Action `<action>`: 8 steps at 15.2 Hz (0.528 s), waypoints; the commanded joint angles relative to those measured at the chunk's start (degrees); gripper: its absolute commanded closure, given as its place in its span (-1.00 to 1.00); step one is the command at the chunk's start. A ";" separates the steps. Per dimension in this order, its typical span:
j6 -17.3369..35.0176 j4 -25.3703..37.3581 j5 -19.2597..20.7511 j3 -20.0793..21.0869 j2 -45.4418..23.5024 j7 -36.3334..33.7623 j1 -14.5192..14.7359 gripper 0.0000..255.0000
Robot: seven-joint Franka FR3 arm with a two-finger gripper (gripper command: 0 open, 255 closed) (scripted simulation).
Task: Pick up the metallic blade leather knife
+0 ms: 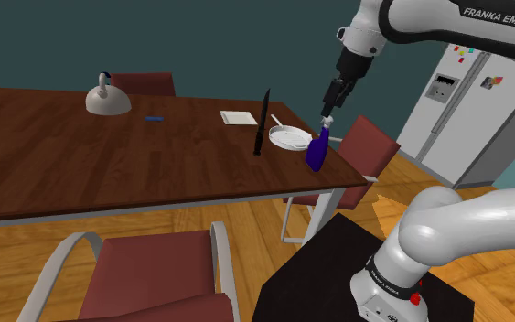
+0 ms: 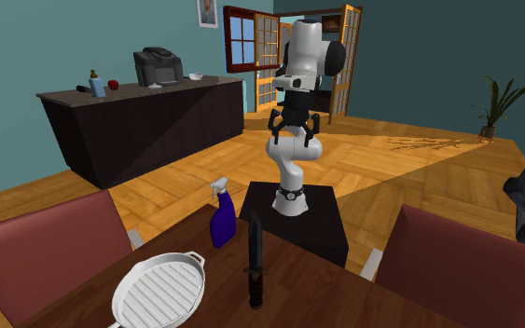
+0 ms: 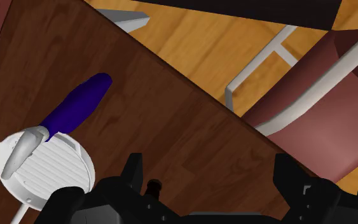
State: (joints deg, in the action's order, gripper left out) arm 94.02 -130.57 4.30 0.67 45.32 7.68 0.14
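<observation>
The knife is all dark and stands nearly upright on the brown table, blade tip up; it also rises from the tabletop in the second exterior view. Just to its right in the shoulder view lie a white ridged pan and a blue spray bottle at the table's corner. My gripper hangs above the bottle, right of the knife and apart from it. In the wrist view the gripper is open over bare tabletop, with nothing between its fingers; the bottle and pan lie off to one side.
A grey kettle, a small blue item and a white flat sheet sit further along the table. Red chairs stand around it. A fridge stands behind, and a dark counter across the room.
</observation>
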 commanded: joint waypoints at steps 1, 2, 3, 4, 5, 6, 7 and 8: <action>0.00 0.00 0.00 0.00 0.00 0.00 0.00 -1.00; 2.29 -0.72 -0.10 -0.22 -1.05 -0.42 -0.20 -1.00; 4.58 -1.35 -0.21 -0.43 -2.18 -0.83 -0.39 -1.00; 6.85 -1.89 -0.32 -0.64 -3.39 -1.23 -0.58 -1.00; 9.12 -2.35 -0.43 -0.86 -4.67 -1.62 -0.76 -1.00; 11.36 -2.72 -0.54 -1.08 -6.03 -2.00 -0.94 -1.00; 13.59 -3.00 -0.67 -1.29 -7.45 -2.37 -1.11 -1.00; 15.80 -3.20 -0.80 -1.50 -8.93 -2.72 -1.28 -1.00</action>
State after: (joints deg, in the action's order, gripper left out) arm 107.11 -133.64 3.70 -0.79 38.31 5.57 -1.03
